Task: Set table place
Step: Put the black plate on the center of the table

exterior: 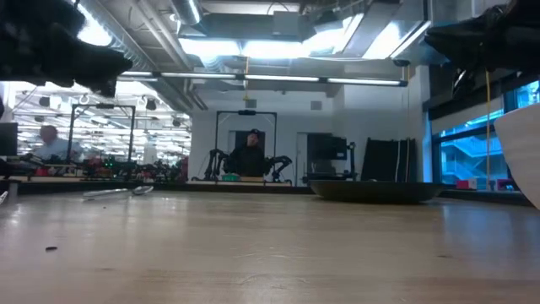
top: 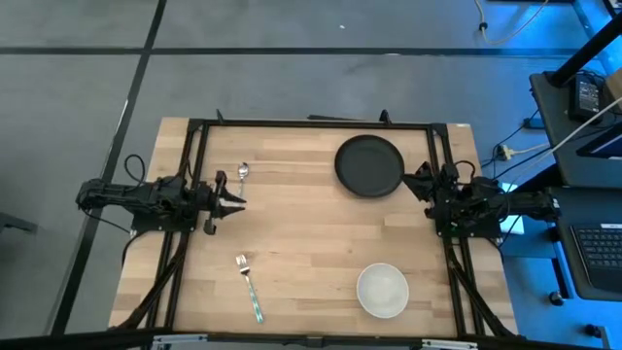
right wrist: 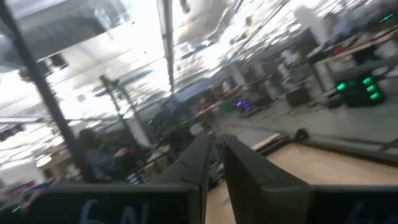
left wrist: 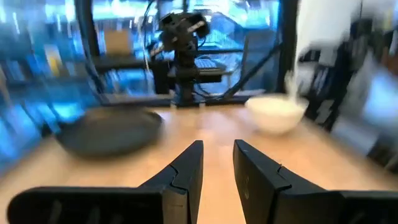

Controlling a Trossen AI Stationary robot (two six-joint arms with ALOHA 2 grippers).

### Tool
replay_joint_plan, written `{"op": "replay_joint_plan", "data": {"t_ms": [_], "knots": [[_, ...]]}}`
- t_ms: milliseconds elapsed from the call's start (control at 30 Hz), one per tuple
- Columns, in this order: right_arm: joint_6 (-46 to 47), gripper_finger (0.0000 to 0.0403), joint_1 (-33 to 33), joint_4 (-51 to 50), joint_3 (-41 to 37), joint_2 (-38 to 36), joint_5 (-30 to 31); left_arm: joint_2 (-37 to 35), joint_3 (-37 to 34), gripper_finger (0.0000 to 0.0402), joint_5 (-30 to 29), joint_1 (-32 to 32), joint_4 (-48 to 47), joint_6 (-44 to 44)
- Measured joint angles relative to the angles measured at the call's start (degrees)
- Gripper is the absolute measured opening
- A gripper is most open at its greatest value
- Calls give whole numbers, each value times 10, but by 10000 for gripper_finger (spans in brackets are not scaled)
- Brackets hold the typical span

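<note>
Grippers at opp. table edges

**A lit workshop behind the bench**

Grey floor fills the top of the high view, crossed by dark lines. At the right edge stands a dark desk with a keyboard. In the low view, bright ceiling lights run across the top, a blue-lit window sits at right, and a person sits at centre, far back.
</note>
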Motion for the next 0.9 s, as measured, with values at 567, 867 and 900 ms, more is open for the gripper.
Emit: {"op": "replay_joint_plan", "data": {"t_ms": [567,867,900], "knots": [[95,48,0,41,0,0,122,0,0,82,-40,0,4,380],[161,48,0,47,0,1,122,0,3,82,-47,0,41,388],[170,48,0,53,0,1,122,-1,4,82,-41,0,62,380]]}}
